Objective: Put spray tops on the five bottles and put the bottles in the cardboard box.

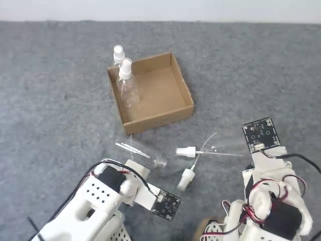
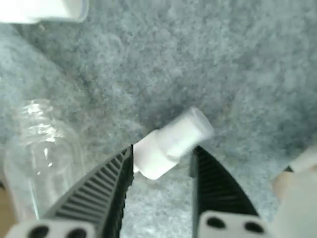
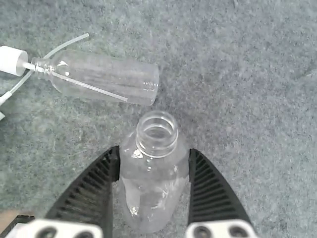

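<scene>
Clear plastic looked slippery where the right tool (image 3: 154,152) had its jaws closed against both sides of an open-necked bottle (image 3: 153,198), just below the neck. By my judgement, too light a squeeze could let it twist or slide out. The left tool (image 2: 163,148) had narrowed onto a white spray top (image 2: 171,144), apparently pinching it slantwise at the jaw tips. From there the top could pivot or pop free, or meet the neck crooked.

An uncapped bottle (image 1: 140,153) lay just beside it on the grey desk (image 1: 60,100). A second lying bottle (image 3: 104,79) had a second top (image 1: 185,150) only half seated, cluttering the space between the arms. The cardboard box (image 1: 160,118) stood farther off with a capped bottle (image 1: 128,88) leaning inside. Whether a further capped bottle (image 1: 118,52) at the far corner stood inside or behind, I could not tell.
</scene>
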Controlling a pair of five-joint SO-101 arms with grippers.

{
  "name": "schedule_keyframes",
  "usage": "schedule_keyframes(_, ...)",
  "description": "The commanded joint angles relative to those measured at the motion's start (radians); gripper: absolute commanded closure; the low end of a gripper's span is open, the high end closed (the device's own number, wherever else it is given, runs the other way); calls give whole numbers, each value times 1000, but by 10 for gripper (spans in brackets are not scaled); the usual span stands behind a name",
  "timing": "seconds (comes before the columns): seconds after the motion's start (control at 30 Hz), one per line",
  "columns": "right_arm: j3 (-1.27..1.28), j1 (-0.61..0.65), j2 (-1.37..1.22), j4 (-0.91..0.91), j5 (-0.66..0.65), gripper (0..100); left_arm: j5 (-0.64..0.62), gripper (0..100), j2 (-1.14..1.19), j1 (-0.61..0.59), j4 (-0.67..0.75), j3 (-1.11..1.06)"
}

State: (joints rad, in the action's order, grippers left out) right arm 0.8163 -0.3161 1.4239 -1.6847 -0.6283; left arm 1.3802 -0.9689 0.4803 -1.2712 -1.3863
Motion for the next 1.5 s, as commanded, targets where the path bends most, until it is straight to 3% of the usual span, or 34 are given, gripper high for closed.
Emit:
schedule_keyframes(0.0,-8,-8,2,16,-2,985,-86,871,118,49,34,47)
schedule_keyframes(0.43,-8,-15,2,15,-3,985,-250,870,606,44,31,312)
schedule_keyframes(0.6,-8,-15,2,15,-5,985,-324,870,623,51,31,328)
schedule_keyframes(0.97,-8,-13,2,15,-3,985,-669,869,632,44,31,366)
schedule_keyframes(1.1,-8,-8,2,-5,-2,985,-724,861,634,44,31,358)
schedule_keyframes(1.27,-8,-7,2,-27,-5,985,-753,765,634,44,37,358)
schedule_keyframes(1.47,-8,-13,2,-27,-8,985,-753,796,634,52,75,349)
